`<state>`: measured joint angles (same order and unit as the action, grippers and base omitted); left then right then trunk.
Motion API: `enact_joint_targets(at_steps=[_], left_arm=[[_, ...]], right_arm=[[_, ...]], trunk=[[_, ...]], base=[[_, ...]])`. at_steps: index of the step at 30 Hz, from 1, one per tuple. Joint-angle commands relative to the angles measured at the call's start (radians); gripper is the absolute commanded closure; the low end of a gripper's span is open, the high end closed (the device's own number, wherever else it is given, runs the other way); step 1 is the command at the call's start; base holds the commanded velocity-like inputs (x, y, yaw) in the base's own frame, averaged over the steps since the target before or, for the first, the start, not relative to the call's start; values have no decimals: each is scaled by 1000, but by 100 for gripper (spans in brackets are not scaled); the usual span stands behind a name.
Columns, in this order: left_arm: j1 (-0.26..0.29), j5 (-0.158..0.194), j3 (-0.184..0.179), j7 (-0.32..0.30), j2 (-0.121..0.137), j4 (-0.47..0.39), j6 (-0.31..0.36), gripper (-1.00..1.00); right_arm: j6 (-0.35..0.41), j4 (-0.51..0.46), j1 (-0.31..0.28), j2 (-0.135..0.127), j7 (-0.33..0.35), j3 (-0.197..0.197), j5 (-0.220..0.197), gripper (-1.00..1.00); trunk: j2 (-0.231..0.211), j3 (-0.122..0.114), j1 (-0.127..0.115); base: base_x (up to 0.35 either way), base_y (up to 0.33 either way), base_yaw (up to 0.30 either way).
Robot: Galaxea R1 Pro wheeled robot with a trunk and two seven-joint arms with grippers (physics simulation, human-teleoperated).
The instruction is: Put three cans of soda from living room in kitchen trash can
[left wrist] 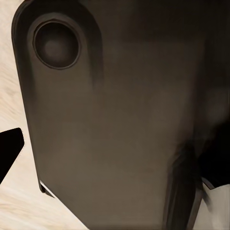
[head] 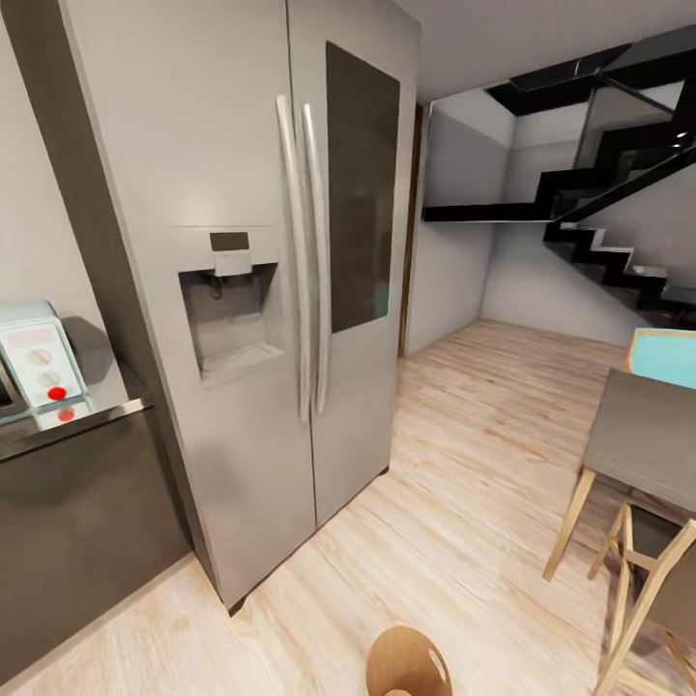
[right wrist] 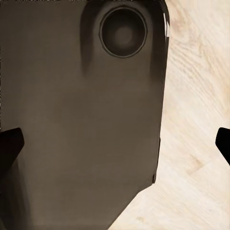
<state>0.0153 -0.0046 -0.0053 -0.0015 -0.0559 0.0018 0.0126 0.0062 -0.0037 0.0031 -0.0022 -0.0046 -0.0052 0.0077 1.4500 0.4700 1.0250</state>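
Right gripper (right wrist: pixel 117 141) hangs over the robot's dark base (right wrist: pixel 81 124), fingertips spread wide, nothing between them. Left gripper: one fingertip (left wrist: pixel 9 148) showing, can't tell its state. Trash can (head: pixel 408 663) sits on the wood floor (head: pixel 483 435) near the fridge (head: pixel 261 290).

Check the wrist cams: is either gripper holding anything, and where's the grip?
Nothing held. The right gripper is open, dark fingertips wide apart with nothing between them. One fingertip of the left shows bare, no can against it.
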Motion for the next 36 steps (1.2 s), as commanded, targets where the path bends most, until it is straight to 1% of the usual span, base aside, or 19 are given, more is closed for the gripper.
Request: enact_joint_targets(at_steps=[1,7,14,20,26,36], left_arm=[[0,0,0,0,0,0,0,-100],[0,0,-1,0,1,0,1,-100],[0,0,-1,0,-2,0,1,-100],[0,-1,-1,0,-2,0,1,-100],[0,-6,-1,2,-3,0,1,-100],[0,-7,-1,1,-3,0,0,-100]], right_arm=[[0,0,0,0,0,0,0,-100],[1,-1,0,1,0,0,0,-100],[1,0,0,1,0,-1,0,-100],[1,-1,0,1,0,-1,0,-100],[0,0,0,1,0,-1,0,-100],[0,0,0,3,0,-1,-3,-100]], trunk=[[0,0,0],[0,0,0],[0,0,0],[0,0,0],[0,0,0],[0,0,0]], base=[[117,109,0],[131,162,0],[63,61,0],[193,97,0],[142,-138,0],[27,-97,0]])
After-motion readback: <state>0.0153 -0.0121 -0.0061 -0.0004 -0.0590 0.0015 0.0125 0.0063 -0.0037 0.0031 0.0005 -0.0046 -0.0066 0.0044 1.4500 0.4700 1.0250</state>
